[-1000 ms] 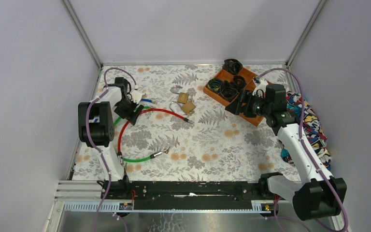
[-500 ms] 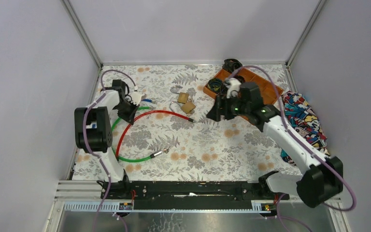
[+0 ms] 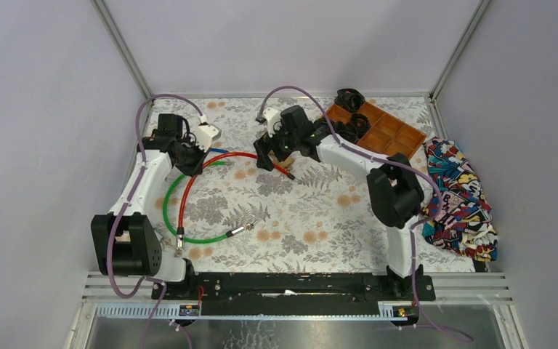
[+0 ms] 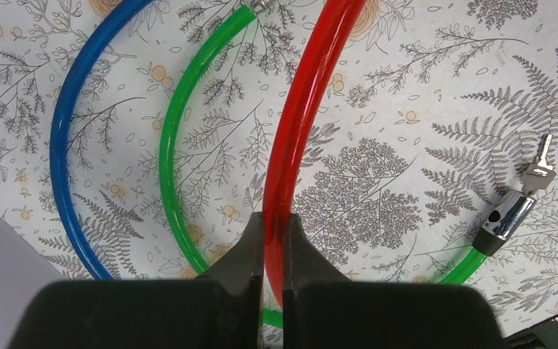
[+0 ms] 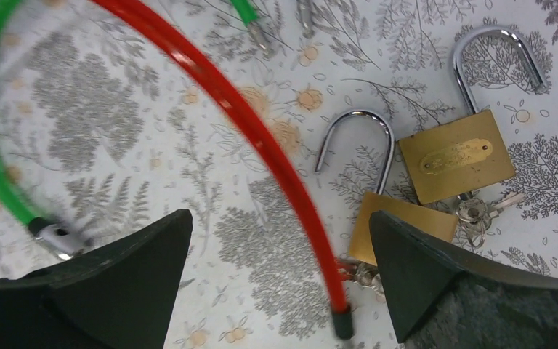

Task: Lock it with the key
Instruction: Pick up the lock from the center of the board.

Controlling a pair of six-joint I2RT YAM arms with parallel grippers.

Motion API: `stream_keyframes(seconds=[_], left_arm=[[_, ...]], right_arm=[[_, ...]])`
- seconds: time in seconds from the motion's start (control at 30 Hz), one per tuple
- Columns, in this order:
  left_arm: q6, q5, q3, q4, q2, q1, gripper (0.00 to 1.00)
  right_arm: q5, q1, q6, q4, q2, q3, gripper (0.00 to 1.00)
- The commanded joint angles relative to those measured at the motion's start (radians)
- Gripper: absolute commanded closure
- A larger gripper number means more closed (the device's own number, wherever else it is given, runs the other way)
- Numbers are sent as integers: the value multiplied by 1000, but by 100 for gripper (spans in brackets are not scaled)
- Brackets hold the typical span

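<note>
A red cable (image 3: 211, 163) curves across the flowered mat. My left gripper (image 4: 272, 218) is shut on it, the red tube (image 4: 312, 109) pinched between both fingers, at the mat's left (image 3: 189, 158). My right gripper (image 5: 280, 214) hangs open over the cable's black-capped end (image 5: 343, 320), touching nothing. Beside that end lie two brass padlocks (image 5: 456, 156) (image 5: 399, 225), both shackles open. A bunch of keys (image 5: 479, 211) sits at the bottom of the farther padlock. Another small key (image 4: 538, 171) hangs at the chrome head (image 4: 508, 214) of a green cable (image 4: 182, 145).
A blue cable (image 4: 65, 145) lies outside the green one at the left. A brown compartment tray (image 3: 389, 134) with black coiled items stands at the back right. A patterned cloth (image 3: 461, 196) lies at the right edge. Grey walls enclose three sides.
My left gripper has shut on the red cable and lifted it. My right arm has swung left from the tray to above the padlocks, its jaws wider.
</note>
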Motion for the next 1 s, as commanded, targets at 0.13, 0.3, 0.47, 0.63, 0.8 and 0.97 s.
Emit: stream_keyframes(seconds=[0.13,0.3,0.47,0.63,0.8,0.97], left_arm=[[33,40,-5,1,-67,-11,100],[33,71,-4,-2,-91,-15,100],[24,132,20,-28,-113,-14,100],[-5,252,95,-114,-133,-14,97],[16,390,205,-254,-175,-14,35],[50,503,272,-297,-281,-14,16]], right_arm=[[102,5,-67,151,119,48,1],[118,5,-36,255,154,10,24],[162,4,-3,319,102,-50,96],[224,3,10,369,-99,-146,100],[223,-22,15,345,-350,-247,100],[179,-64,12,213,-551,-267,100]])
